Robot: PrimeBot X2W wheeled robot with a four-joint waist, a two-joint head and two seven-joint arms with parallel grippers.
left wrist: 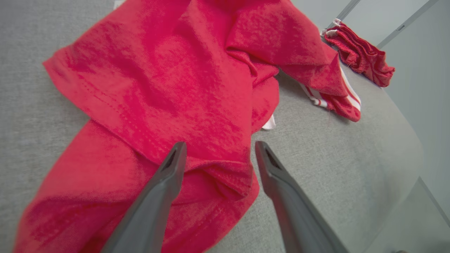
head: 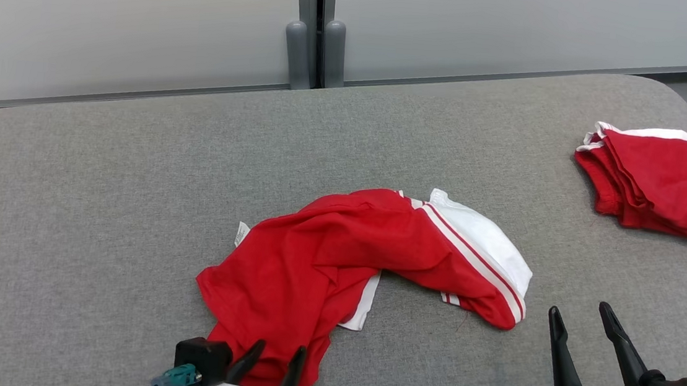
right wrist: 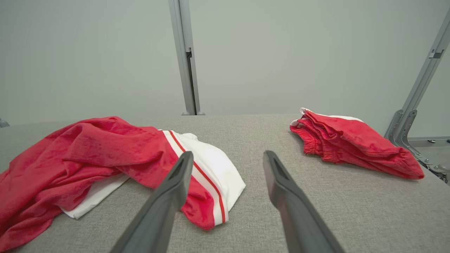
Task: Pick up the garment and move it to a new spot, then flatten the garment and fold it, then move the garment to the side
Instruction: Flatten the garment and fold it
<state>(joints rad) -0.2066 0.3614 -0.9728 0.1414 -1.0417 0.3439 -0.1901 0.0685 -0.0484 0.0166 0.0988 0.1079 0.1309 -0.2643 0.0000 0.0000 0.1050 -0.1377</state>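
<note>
Lying crumpled at the middle of the grey fabric-covered table [head: 100, 196], the red cotton garment with white panels and stripes [head: 338, 255] looks light, limp and not slippery in the head view. I judge it will sag and trail when lifted, so a hem or corner is the best hold. The left gripper [head: 280, 352] hangs over its near red tail with fingers spread. The right gripper [head: 578, 313] stands near the white striped end, also spread and holding nothing. A folded red garment with white trim [head: 661, 183] lies well apart at the far right.

In the left wrist view, the parted fingers frame a doubled red edge. A pinch there may catch two layers.

In the right wrist view, the open fingers straddle the edge of the striped end, with bare table between it and the folded piece. Nothing blocks a grasp, though that folded piece limits room on the right.
</note>
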